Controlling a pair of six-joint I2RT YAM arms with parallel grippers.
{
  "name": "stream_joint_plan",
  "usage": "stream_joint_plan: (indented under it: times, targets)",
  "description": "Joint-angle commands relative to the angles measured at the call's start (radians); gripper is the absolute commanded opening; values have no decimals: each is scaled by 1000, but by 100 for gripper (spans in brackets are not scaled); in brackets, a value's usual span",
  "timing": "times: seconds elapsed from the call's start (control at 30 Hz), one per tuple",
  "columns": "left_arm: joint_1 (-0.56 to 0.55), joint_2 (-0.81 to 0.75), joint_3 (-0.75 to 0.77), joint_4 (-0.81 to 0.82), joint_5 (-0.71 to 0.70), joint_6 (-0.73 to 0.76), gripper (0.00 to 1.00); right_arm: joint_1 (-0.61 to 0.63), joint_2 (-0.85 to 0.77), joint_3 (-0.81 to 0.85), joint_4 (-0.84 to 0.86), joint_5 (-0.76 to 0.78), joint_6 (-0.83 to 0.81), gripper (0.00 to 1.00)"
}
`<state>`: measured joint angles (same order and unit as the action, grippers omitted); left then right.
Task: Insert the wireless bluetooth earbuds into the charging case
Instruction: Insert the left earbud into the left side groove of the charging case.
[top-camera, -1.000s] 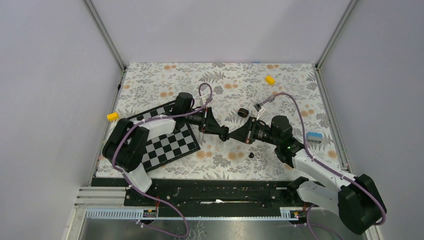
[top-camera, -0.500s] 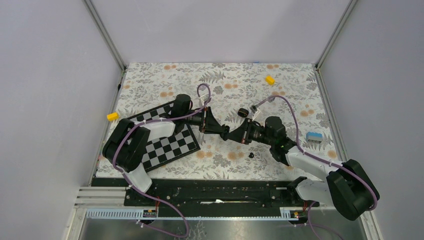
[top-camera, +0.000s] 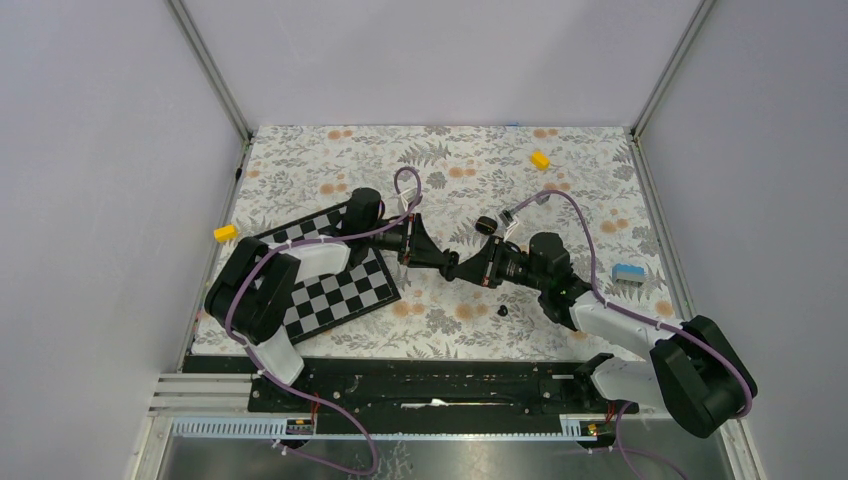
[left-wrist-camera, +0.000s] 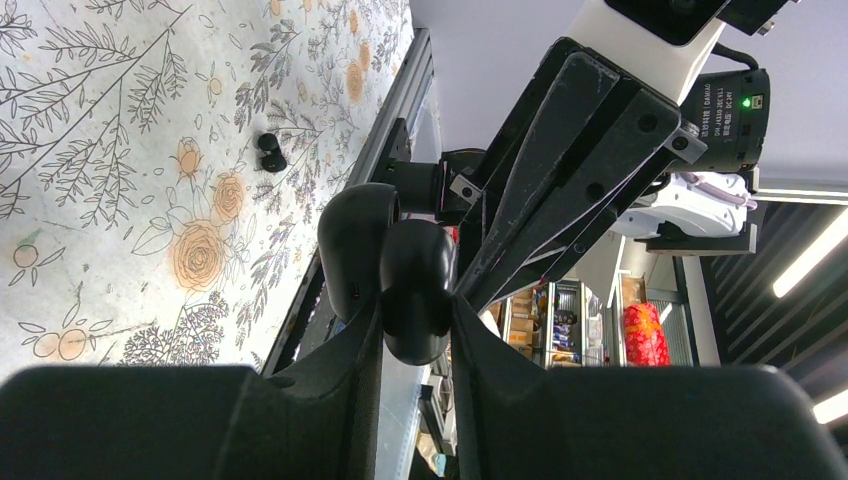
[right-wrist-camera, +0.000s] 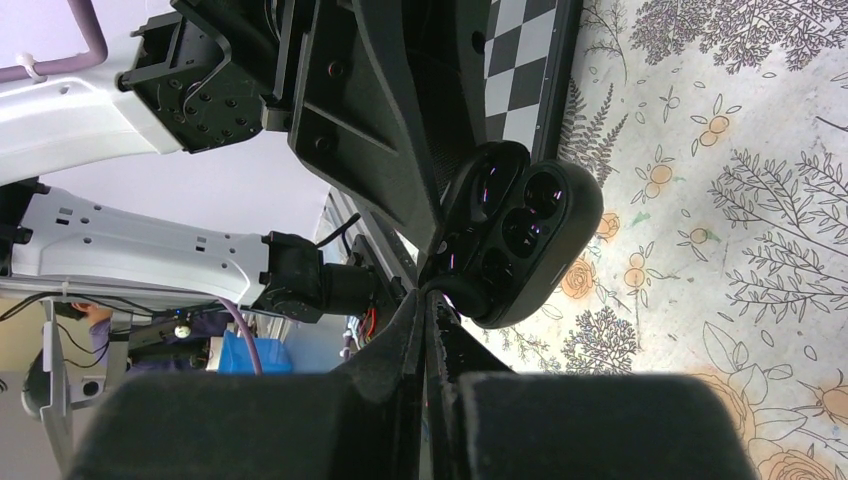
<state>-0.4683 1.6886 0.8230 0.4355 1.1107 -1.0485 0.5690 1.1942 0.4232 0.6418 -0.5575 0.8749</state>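
Observation:
The charging case (left-wrist-camera: 415, 270) is a black pebble held above the floral mat, and my left gripper (left-wrist-camera: 415, 320) is shut on its body. Its lid (left-wrist-camera: 352, 240) hangs open to the left. In the right wrist view the open case (right-wrist-camera: 560, 240) shows glossy wells. My right gripper (right-wrist-camera: 425, 300) is shut, its tips against the case's lower rim beside a rounded black bulge; I cannot tell whether that is an earbud. In the top view the two grippers meet tip to tip (top-camera: 452, 268) (top-camera: 472, 268). One earbud (top-camera: 503, 311) (left-wrist-camera: 268, 150) lies on the mat.
An open chessboard (top-camera: 340, 285) lies under the left arm. Yellow blocks sit at the left edge (top-camera: 225, 232) and the back right (top-camera: 540, 159), and a blue block (top-camera: 627, 272) sits to the right. A small black round object (top-camera: 487, 224) rests just behind the grippers.
The right arm swung slightly left, bringing its shut gripper closer against the case held by the left gripper. It has held still over the last half second. The left arm has not moved.

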Motion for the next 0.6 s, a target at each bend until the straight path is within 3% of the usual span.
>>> stream_joint_plan:
  times: [0.0,0.57]
  targets:
    - [-1,-12,14,12,43,28,0,8,-7,43,59,18,-29,0]
    - [-1,-29,34,-58,50,66,0,8,61,17,109,0,-42,0]
